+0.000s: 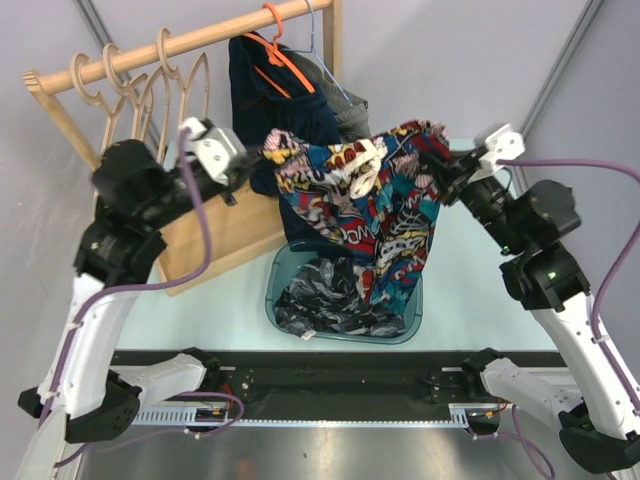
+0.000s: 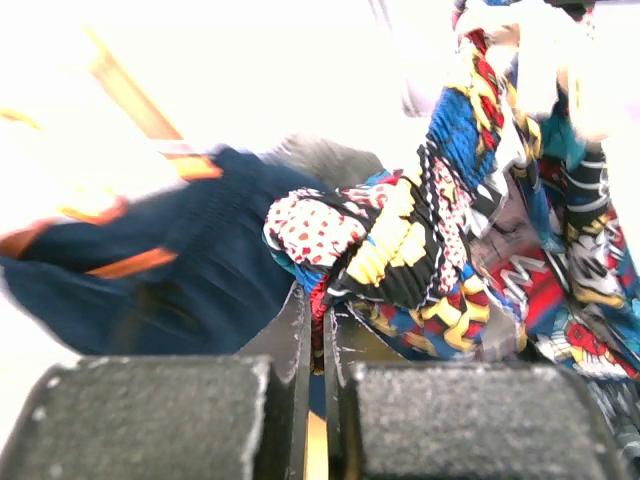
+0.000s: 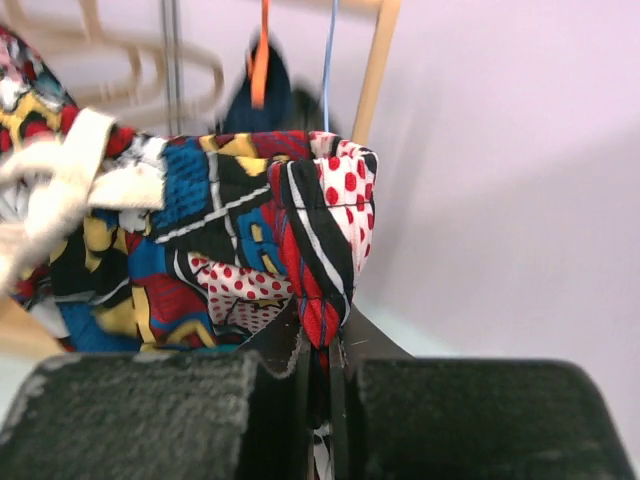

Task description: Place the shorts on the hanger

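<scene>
Left jaws and right jaws are each pinching a waistband corner, hanging the shorts (image 1: pixel 370 205) between them; either thin bite could be slipping before reaching the hanger (image 1: pixel 163 48) beyond the left jaws.

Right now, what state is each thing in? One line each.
shorts: held up, stretched between both arms, not on a hanger
left fingers: shut on shorts
right fingers: shut on shorts
wooden hangers: hanging on rail, bare
navy garment: hung on orange hanger
bin: holds dark patterned cloth
</scene>
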`<state>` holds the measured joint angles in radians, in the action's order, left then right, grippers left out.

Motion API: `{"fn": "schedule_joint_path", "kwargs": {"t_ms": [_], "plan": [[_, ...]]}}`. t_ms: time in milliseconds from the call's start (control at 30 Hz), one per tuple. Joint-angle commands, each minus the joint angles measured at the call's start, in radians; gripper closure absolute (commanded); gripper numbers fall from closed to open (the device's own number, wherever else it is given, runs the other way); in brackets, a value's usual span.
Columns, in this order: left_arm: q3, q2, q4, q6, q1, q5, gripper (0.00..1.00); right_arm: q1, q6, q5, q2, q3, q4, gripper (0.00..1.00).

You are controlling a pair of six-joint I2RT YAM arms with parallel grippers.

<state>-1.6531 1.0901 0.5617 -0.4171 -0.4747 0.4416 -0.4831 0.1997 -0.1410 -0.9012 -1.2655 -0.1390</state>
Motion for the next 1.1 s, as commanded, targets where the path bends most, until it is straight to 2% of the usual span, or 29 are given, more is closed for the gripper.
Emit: {"fn": "schedule_joint_path", "kwargs": {"t_ms": [0, 100, 233, 400, 567, 667, 700, 767, 800, 867, 900, 1000, 1067], "plan": [[-0.175, 0.033, 0.009, 0.052, 0.007, -0.128, 1.0, -0.018, -0.025, 0.034, -0.036, -0.161, 0.179, 1.0], [-0.339, 0.07, 0.026, 0.044, 0.005, -0.142, 1.0, -0.018, -0.048, 0.008, -0.079, -0.279, 0.148, 1.0], [-0.414, 0.086, 0.058, 0.041, 0.007, -0.138, 1.0, -0.017, -0.098, -0.031, -0.117, -0.386, 0.061, 1.0], [-0.337, 0.048, 0.07, 0.034, 0.007, -0.136, 1.0, -0.017, -0.141, -0.081, -0.096, -0.336, -0.029, 1.0], [-0.18, 0.03, 0.076, 0.003, 0.005, -0.164, 1.0, -0.017, -0.161, -0.094, -0.062, -0.221, -0.068, 1.0], [-0.021, -0.008, 0.051, -0.022, 0.007, -0.133, 1.0, -0.018, -0.145, -0.091, -0.067, -0.154, -0.126, 1.0], [0.092, -0.024, 0.037, -0.028, 0.007, -0.126, 1.0, -0.018, -0.132, -0.113, -0.065, -0.125, -0.134, 1.0], [0.211, -0.074, -0.006, -0.049, 0.005, -0.101, 1.0, -0.015, -0.07, -0.144, -0.044, 0.022, -0.122, 1.0], [0.33, -0.093, -0.02, -0.055, 0.005, -0.095, 1.0, -0.014, -0.053, -0.158, -0.009, 0.09, -0.107, 1.0], [0.444, -0.14, -0.042, -0.09, 0.005, -0.06, 1.0, -0.017, 0.044, -0.196, 0.036, 0.267, -0.065, 1.0], [0.549, -0.151, -0.048, -0.103, 0.005, -0.047, 1.0, -0.021, 0.072, -0.216, 0.076, 0.319, -0.054, 1.0], [0.729, -0.176, -0.066, -0.149, 0.004, -0.023, 1.0, -0.038, 0.187, -0.259, 0.108, 0.489, -0.042, 0.94], [0.797, -0.17, -0.062, -0.192, -0.008, -0.04, 1.0, -0.054, 0.234, -0.264, 0.122, 0.564, -0.019, 0.93]]}}
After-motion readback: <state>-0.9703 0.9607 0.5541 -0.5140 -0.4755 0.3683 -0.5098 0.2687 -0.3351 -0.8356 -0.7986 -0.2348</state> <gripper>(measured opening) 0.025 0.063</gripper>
